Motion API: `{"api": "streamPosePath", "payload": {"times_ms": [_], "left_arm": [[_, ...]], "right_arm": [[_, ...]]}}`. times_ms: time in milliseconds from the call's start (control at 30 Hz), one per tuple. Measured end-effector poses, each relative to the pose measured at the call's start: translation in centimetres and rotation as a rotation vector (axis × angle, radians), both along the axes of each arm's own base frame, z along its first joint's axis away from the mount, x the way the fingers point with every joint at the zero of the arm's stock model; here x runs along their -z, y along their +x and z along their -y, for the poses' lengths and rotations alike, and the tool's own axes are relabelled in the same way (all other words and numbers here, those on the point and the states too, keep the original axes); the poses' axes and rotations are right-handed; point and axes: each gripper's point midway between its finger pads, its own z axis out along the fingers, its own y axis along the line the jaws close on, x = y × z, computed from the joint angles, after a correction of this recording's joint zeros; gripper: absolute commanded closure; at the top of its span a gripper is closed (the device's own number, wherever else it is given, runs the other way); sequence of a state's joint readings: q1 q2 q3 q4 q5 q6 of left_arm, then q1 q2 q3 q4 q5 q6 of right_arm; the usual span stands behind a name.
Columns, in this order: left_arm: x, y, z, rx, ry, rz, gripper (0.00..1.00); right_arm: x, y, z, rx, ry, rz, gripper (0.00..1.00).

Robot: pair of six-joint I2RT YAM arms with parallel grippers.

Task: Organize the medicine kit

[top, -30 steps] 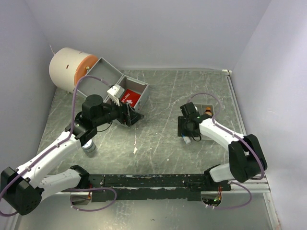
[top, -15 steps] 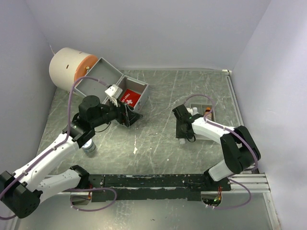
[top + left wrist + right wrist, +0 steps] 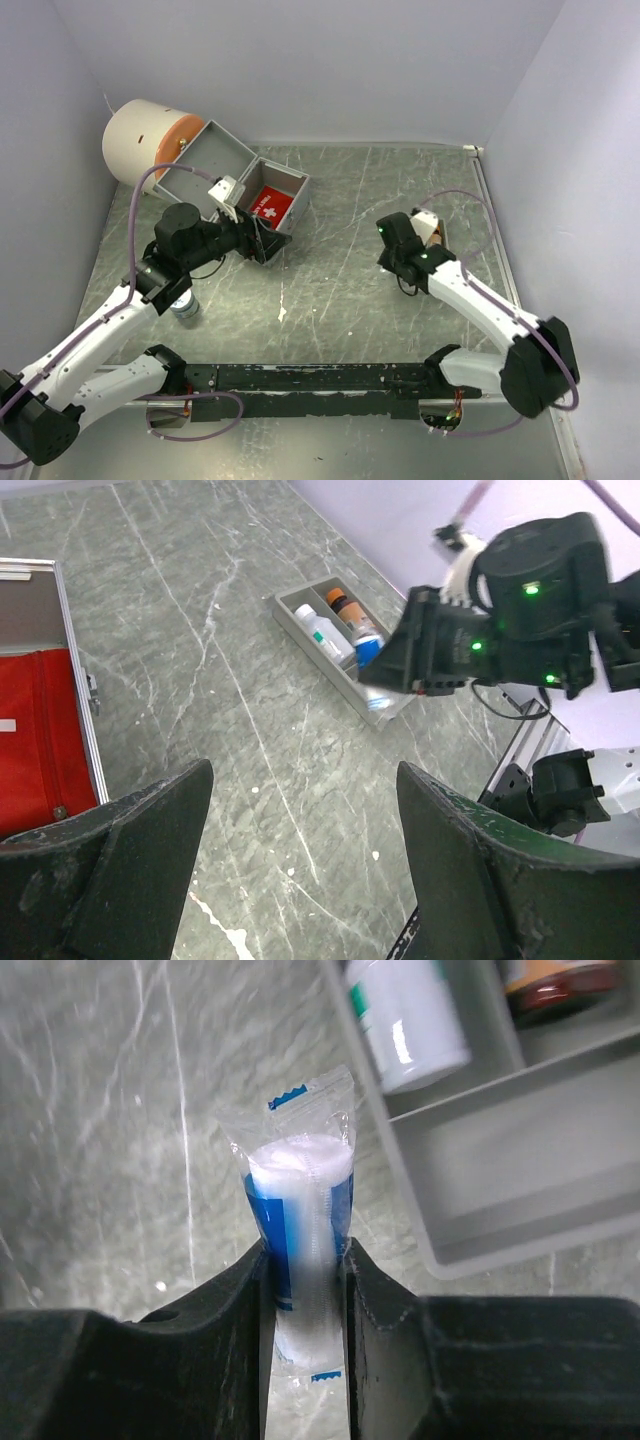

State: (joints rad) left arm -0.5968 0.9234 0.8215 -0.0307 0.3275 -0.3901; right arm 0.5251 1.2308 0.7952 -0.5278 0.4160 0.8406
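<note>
No print on the blue-and-white sachet [image 3: 300, 1200] is legible. The right end effector [image 3: 305, 1260] pinches it upright near the tray [image 3: 500, 1190]. The left end effector [image 3: 300, 870] gapes wide beside the open case [image 3: 284, 176], with the red white-cross pouch [image 3: 272, 205] inside.

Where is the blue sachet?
The sachet is pinched in the right gripper, left of the tray in its wrist view, on the table's right side.

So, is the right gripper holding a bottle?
No, the right gripper pinches a blue and white sachet between its fingers.
</note>
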Motion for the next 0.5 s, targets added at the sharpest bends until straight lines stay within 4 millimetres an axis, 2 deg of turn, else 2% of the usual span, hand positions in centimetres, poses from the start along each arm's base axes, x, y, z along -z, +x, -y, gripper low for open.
{"api": "streamPosePath", "payload": {"times_ms": [67, 167, 300, 500], "left_arm": [[-0.1, 0.0, -0.1, -0.008, -0.002, 0.002, 0.15], [-0.3, -0.1, -0.2, -0.011, -0.005, 0.005, 0.16], [-0.5, -0.2, -0.4, -0.013, -0.01, 0.01, 0.15], [-0.9, -0.6, -1.0, -0.035, -0.023, 0.023, 0.16]], "right_arm": [[-1.7, -0.1, 1.3, 0.099, 0.015, 0.065, 0.76], [-2.9, -0.9, 3.4, 0.238, 0.024, 0.121, 0.77], [-3.2, -2.5, 6.2, 0.408, 0.03, 0.167, 0.78], [-2.6, -4.0, 8.8, 0.642, 0.053, 0.2, 0.76]]}}
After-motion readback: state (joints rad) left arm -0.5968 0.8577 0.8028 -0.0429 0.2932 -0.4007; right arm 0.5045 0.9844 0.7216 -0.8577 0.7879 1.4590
